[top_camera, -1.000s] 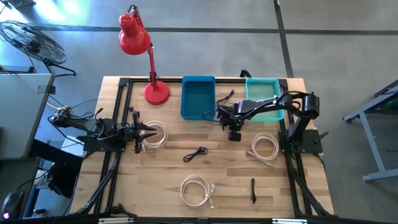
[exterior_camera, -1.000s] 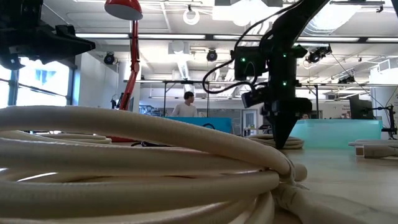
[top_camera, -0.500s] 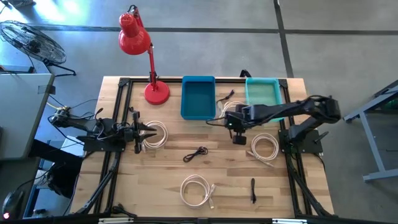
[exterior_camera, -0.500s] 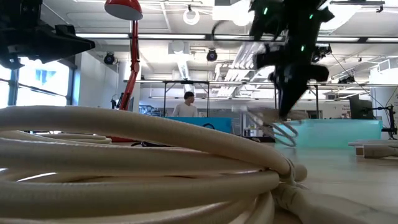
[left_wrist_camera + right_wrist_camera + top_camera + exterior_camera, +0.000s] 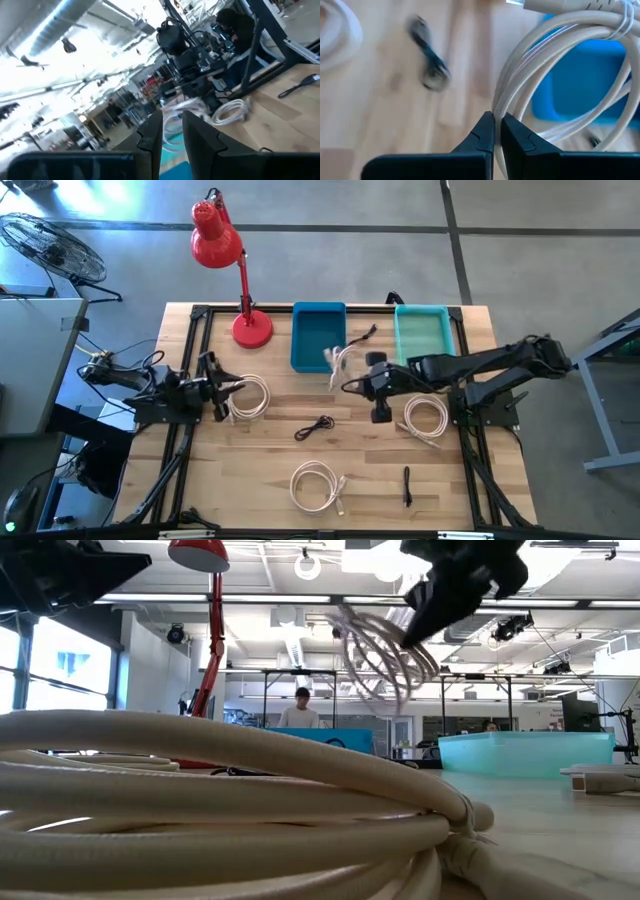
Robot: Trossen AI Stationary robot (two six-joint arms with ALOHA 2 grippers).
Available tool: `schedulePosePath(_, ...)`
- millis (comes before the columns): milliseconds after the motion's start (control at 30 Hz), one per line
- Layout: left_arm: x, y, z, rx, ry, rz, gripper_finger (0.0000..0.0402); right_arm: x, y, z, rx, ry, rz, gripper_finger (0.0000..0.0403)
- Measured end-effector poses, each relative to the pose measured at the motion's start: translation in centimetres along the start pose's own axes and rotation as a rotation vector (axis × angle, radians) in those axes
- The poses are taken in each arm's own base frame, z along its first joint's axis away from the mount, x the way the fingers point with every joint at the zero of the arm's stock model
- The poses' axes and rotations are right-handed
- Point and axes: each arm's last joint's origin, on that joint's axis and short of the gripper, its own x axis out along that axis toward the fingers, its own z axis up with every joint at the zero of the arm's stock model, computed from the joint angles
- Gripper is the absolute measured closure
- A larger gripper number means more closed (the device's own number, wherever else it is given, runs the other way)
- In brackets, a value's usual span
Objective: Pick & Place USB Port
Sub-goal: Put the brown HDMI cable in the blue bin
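Observation:
My right gripper (image 5: 347,382) is shut on a white coiled cable (image 5: 336,362), held in the air just off the near right corner of the blue bin (image 5: 318,335). The low view shows the coil (image 5: 375,650) hanging from the gripper (image 5: 425,620), well above the table. A teal bin (image 5: 422,332) stands to the right of the blue one. My left gripper (image 5: 232,392) is slightly open and empty, beside another white coil (image 5: 252,395) that lies flat at the table's left. My right gripper pinches one strand of the coil's loop (image 5: 498,111) between its two fingertips, the fingers lying across the strand. The coil is lifted clear of the table. It hangs slack beyond the fingers, its plug end (image 5: 555,6) on the far side of the loop.
Two more white coils lie at the right (image 5: 427,418) and near the front edge (image 5: 315,485). Black cables lie at the middle (image 5: 315,427), the front right (image 5: 407,485) and between the bins (image 5: 362,335). A red lamp (image 5: 250,328) stands at the far left.
My right gripper has gone up and a little toward the table's near edge, carrying the white coil. The coil has come off the table and now hangs clear. My left gripper has tipped upward beside its coil.

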Motion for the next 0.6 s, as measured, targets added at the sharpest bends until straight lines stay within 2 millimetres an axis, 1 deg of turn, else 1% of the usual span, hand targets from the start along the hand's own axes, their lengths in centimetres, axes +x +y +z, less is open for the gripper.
schedulePosePath(133,0.0,0.1,0.1,0.073,-0.019,0.000,0.0330,0.0,0.4,1.1,-0.029,-0.118,0.079,0.0397)
schedulePosePath(300,0.5,0.0,0.3,0.205,0.017,-0.040,0.0330,-0.2,0.6,2.1,-0.048,-0.239,0.189,0.0397)
schedulePosePath(367,1.1,0.3,0.9,0.217,0.029,-0.055,0.0330,-0.3,0.6,2.3,-0.051,-0.268,0.211,0.0397)
schedulePosePath(467,2.3,1.2,2.5,0.234,0.067,-0.098,0.0330,-0.3,0.7,2.5,-0.053,-0.288,0.229,0.0397)
schedulePosePath(600,4.4,2.2,4.4,0.230,0.209,-0.205,0.0327,-0.3,0.6,2.5,-0.051,-0.288,0.227,0.0397)
